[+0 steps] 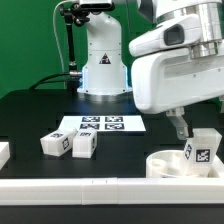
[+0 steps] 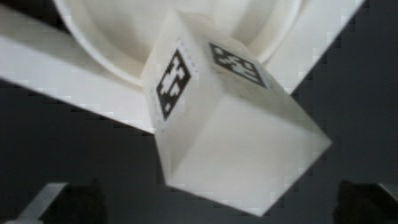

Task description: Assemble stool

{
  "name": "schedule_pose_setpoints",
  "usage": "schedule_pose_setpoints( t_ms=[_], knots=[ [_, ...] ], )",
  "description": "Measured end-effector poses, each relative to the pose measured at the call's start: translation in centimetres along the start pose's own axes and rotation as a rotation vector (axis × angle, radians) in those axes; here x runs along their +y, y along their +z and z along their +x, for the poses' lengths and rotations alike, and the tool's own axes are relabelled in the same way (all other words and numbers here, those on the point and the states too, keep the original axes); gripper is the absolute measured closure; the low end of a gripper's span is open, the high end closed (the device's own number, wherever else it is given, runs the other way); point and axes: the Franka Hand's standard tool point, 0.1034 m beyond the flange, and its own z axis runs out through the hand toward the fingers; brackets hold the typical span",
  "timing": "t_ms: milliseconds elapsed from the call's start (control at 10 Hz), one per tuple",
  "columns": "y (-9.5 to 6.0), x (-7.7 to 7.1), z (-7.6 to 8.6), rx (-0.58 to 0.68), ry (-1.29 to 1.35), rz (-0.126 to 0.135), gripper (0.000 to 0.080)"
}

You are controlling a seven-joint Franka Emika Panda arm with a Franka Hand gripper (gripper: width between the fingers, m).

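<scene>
My gripper [image 1: 188, 128] hangs with jaws spread wide, pinching nothing; 1 leg [image 2: 222, 120] stands in the round seat [image 2: 151, 40] beneath me; 2 other legs [image 1: 55, 144] [image 1: 85, 146] lie together, well apart from it, on the table [image 1: 30, 115].

Fig. 1. I can read no words, numbers or brand names in either view. The only signs are black-and-white square marker tags: several on the marker board [image 1: 103, 124] at the middle of the table [image 1: 30, 112], and two each on the lying leg [image 1: 55, 143] and the neighbour leg [image 1: 85, 146] near the front edge. Two are on the upright leg [image 1: 201, 152] at the seat [image 1: 160, 166]. My wrist view shows two tags on that leg [image 2: 231, 130].
</scene>
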Motion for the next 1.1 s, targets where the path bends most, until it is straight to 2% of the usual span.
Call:
schedule_pose_setpoints(
  t_ms=[500, 700, 1100],
  knots=[
    [-0.02, 0.46, -0.24, -0.01, -0.29, -0.01, 0.0151],
    [0.01, 0.49, -0.13, -0.019, -0.477, -0.03, 0.0151],
    [-0.06, 0.48, 0.04, -0.044, -0.784, -0.049, 0.0151]
  ],
)
